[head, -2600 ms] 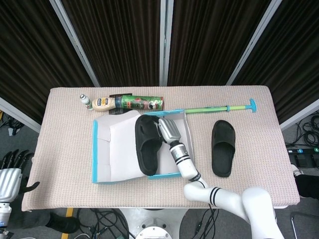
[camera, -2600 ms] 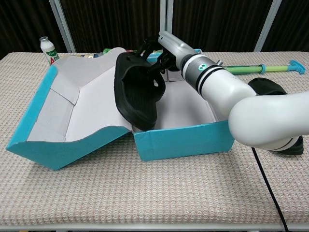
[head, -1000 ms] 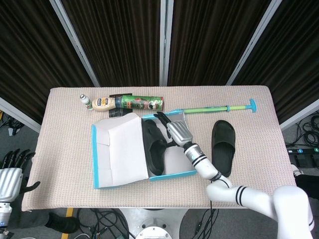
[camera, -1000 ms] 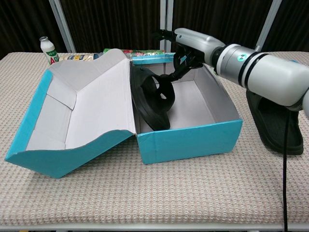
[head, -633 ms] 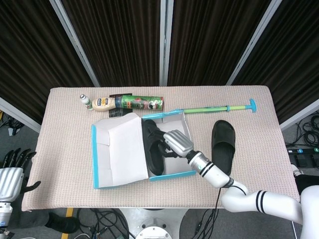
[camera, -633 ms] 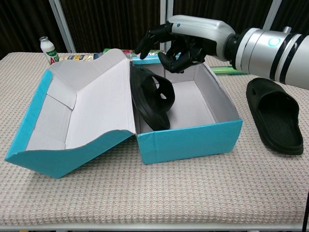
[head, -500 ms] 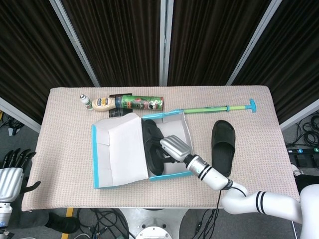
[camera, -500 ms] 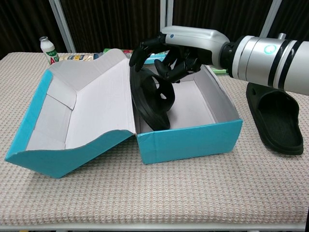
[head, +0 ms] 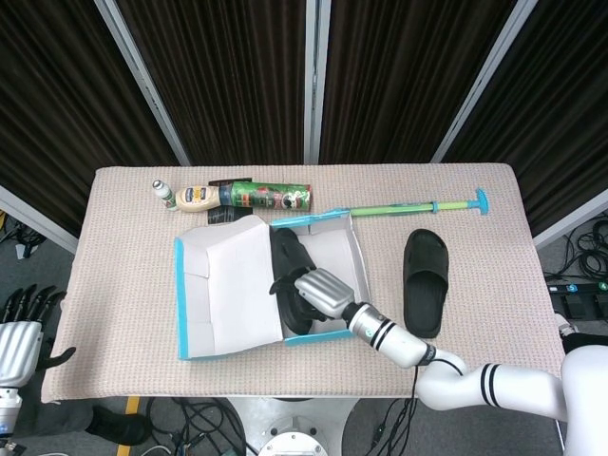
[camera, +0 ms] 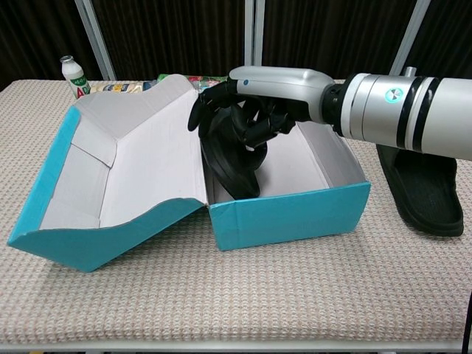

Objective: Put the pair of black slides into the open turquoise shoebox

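Right hand [camera: 254, 110] fingers curled onto the slide [camera: 232, 158] standing on edge in the turquoise shoebox [camera: 295, 214], grip unclear; left hand [head: 19, 328] open off-surface.

A robot lab or test cell, black pleated curtains [head: 228, 76] hung between metal posts [head: 142, 81], a cloth-covered table [head: 123, 313] (beige weave), loose cables [head: 204, 418] lay on the floor below.

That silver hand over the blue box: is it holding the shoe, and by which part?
Cannot be told. The right hand has its fingers curled at the top edge of the slide standing in the shoebox, but a real grip isn't visible.
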{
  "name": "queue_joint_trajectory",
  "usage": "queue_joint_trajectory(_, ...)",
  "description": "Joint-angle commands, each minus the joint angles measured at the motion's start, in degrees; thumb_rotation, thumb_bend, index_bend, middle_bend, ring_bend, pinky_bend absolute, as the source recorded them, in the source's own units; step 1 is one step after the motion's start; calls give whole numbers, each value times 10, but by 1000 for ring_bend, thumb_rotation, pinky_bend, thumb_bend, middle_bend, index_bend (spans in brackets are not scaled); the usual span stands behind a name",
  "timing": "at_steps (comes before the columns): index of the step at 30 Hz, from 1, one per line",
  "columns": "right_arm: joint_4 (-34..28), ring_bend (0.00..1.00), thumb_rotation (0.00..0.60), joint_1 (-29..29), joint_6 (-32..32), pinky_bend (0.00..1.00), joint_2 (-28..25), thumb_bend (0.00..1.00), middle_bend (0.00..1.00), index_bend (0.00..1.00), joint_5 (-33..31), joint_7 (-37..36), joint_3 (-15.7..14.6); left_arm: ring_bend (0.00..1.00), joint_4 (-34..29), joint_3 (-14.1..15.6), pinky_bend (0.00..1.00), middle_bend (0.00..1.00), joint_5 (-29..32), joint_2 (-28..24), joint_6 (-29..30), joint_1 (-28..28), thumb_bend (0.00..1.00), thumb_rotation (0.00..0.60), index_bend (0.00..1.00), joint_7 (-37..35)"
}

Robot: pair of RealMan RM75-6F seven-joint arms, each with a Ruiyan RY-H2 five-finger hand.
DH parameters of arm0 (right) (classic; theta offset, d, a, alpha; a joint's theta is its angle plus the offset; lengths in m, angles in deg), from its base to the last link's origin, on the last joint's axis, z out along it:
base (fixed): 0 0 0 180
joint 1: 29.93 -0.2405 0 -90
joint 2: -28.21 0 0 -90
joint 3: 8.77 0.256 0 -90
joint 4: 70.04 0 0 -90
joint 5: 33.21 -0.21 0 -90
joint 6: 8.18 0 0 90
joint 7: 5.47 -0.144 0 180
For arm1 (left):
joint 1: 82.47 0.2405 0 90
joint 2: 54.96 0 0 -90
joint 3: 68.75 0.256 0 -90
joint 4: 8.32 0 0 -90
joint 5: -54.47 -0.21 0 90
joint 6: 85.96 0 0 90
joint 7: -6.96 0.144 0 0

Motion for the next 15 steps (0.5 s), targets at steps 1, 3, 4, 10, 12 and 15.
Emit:
queue_joint_trajectory(1, 1, 722, 600, -4, 4, 979, 1, 929, 282, 287, -8, 12, -4, 11, 1, 0, 16, 96, 0, 1, -1, 0, 30, 600, 173, -1)
queue_joint_trajectory(3, 0, 722, 600, -5, 5, 979, 1, 929, 285, 287, -12, 19, -6, 11, 2, 0, 16, 96, 0, 1, 0, 0, 30, 600, 173, -2)
queue_joint_trajectory(4, -1, 723, 600, -6, 6, 979, 0, 929, 286, 287, -15, 24, -8, 11, 2, 0, 15, 96, 0, 2, 0, 0, 30, 600, 173, -2)
queue_joint_trajectory(10, -7, 723, 600, -4, 1, 979, -2, 929, 287, 287, -26, 41, -13, 11, 6, 0, 15, 95, 0, 4, -2, -1, 30, 600, 173, -4)
queue_joint_trajectory(12, -9, 722, 600, -2, -4, 979, -4, 929, 287, 287, -27, 41, -13, 10, 7, 0, 15, 96, 0, 4, -2, -1, 30, 600, 173, -5)
queue_joint_trajectory(15, -6, 723, 600, -2, -1, 979, -5, 928, 287, 287, -33, 42, -14, 10, 8, 0, 15, 96, 0, 5, -4, -1, 30, 600, 173, -5)
